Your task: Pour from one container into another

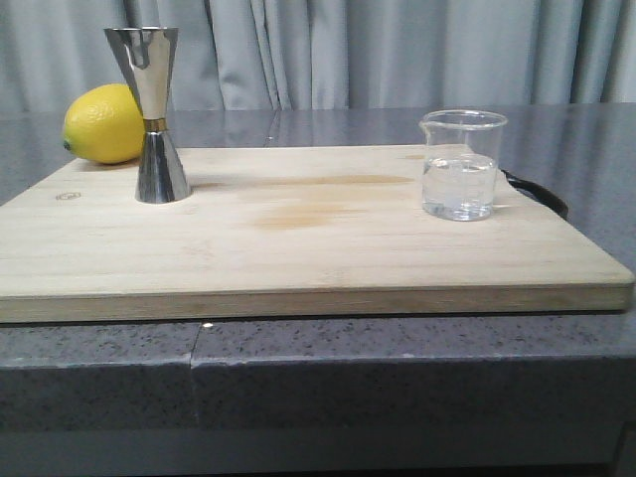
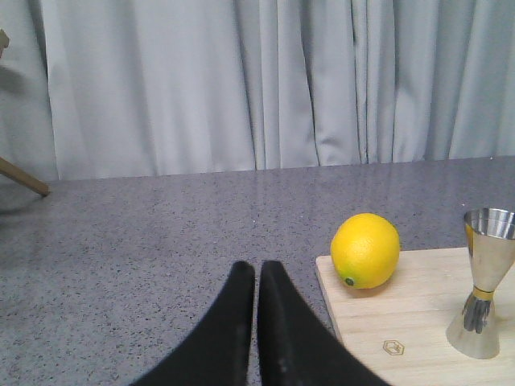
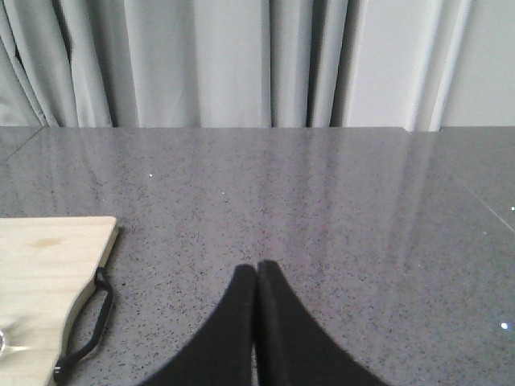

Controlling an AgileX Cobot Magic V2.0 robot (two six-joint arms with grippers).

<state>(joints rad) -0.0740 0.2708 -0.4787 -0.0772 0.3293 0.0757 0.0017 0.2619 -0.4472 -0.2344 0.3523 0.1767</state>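
While both grippers sit clenched and empty, the small clear glass beaker of liquid stands upright at the right end of the pale wooden board, nearer the right gripper. The polished steel hourglass jigger stands upright at the left end, near the left gripper.

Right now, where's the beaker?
In the front view the glass beaker stands upright on the right part of the wooden cutting board, near the board's black strap handle, far across from the steel jigger and lemon.
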